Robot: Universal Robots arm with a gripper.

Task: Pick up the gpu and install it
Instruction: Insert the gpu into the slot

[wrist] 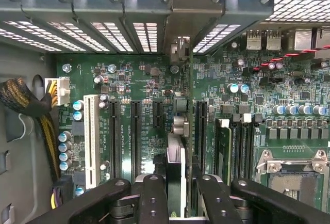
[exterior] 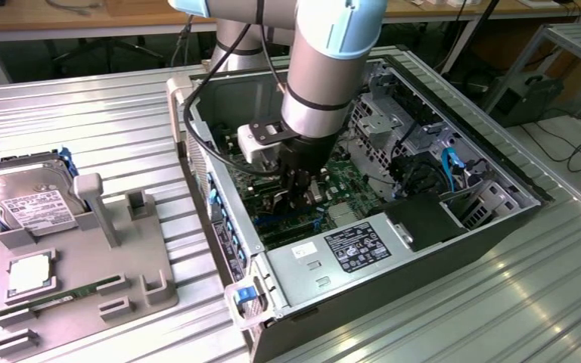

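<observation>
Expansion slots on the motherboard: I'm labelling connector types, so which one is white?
The long slot closest to the braided cable bundle. It alone has a white body; the other slots beside it are black.

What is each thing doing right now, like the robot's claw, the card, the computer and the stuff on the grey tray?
gripper: down inside the case, shut on the gpu.
gpu: held edge-on, upright over the motherboard slots, bracket at the rear grille.
computer case: lying on its side, side panel off.
hard drive: standing in the grey holder, untouched.
memory stick: lying in its holder slot.
</observation>
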